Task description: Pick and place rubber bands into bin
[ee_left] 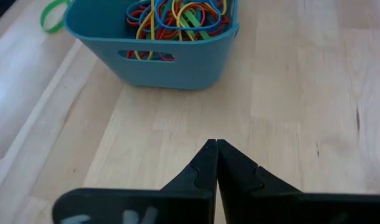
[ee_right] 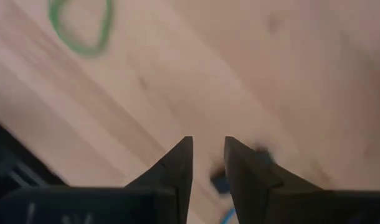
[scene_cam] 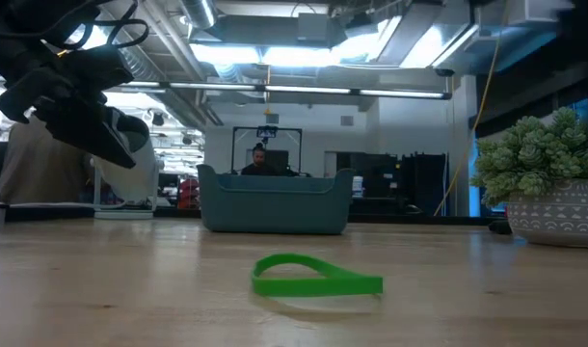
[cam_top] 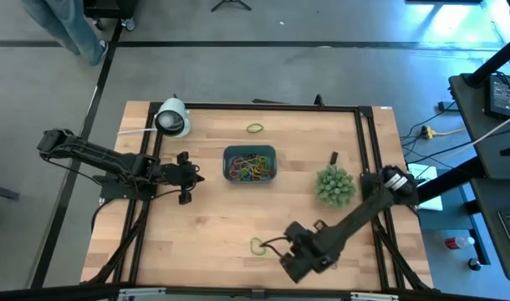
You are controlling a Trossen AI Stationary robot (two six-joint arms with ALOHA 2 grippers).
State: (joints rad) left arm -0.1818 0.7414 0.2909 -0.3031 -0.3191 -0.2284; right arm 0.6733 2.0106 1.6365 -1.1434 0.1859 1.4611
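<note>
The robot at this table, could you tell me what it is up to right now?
It is collecting rubber bands into the blue bin at the table's middle, which already holds a colourful heap. Two green bands remain out on the wood: one beyond the bin, one near the front edge. The right gripper hangs by that front band, fingers slightly apart and nothing between them. The left gripper, shut and empty, waits beside the bin.
</note>
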